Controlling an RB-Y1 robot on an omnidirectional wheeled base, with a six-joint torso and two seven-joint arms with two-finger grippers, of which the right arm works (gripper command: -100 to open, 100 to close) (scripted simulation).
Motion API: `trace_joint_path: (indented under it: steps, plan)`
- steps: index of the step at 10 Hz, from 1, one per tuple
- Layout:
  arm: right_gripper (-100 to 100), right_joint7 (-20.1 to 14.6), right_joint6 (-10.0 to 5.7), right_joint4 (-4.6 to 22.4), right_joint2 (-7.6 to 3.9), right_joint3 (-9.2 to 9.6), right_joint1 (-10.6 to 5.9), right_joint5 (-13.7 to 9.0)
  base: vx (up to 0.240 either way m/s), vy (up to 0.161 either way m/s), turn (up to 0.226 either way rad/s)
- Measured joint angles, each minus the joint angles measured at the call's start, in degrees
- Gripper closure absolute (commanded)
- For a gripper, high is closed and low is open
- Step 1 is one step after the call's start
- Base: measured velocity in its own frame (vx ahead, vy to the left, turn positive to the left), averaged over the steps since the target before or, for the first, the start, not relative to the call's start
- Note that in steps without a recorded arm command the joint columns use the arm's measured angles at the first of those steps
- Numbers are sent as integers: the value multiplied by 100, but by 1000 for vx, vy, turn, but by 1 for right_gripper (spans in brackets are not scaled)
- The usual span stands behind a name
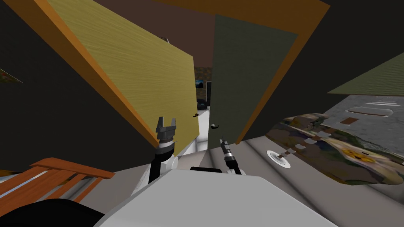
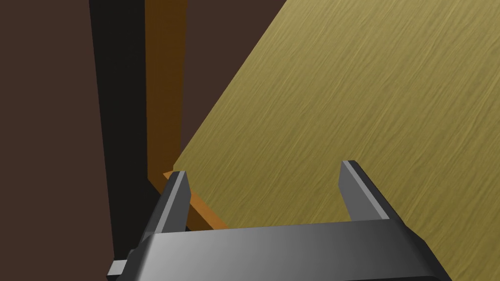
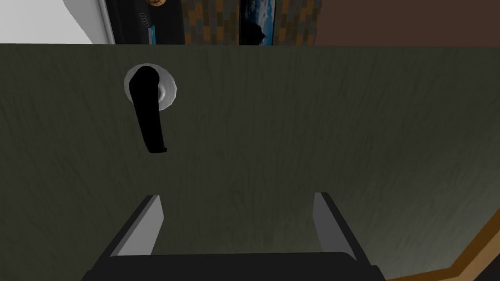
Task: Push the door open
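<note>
Dark walls stand on both sides of you, and an orange frame (image 1: 278, 79) goes around two doors. You see a yellow door (image 1: 138, 67) on your left and a dark green door (image 1: 244, 79) on your right, with a thin gap between them. Your left gripper (image 1: 166, 120) is close to the yellow door, by its edge at the frame. Its fingers are wide apart and hold nothing. Your right gripper (image 1: 222, 141) points at the green door, near its black handle (image 3: 149, 114). Its fingers are wide apart and empty too.
</note>
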Motion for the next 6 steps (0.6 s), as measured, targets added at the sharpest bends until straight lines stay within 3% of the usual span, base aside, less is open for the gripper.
trace_joint_path:
  steps: [6]
  plan:
    - [-100,-30,-91,795,31,107,-203,6,76,-64,54]
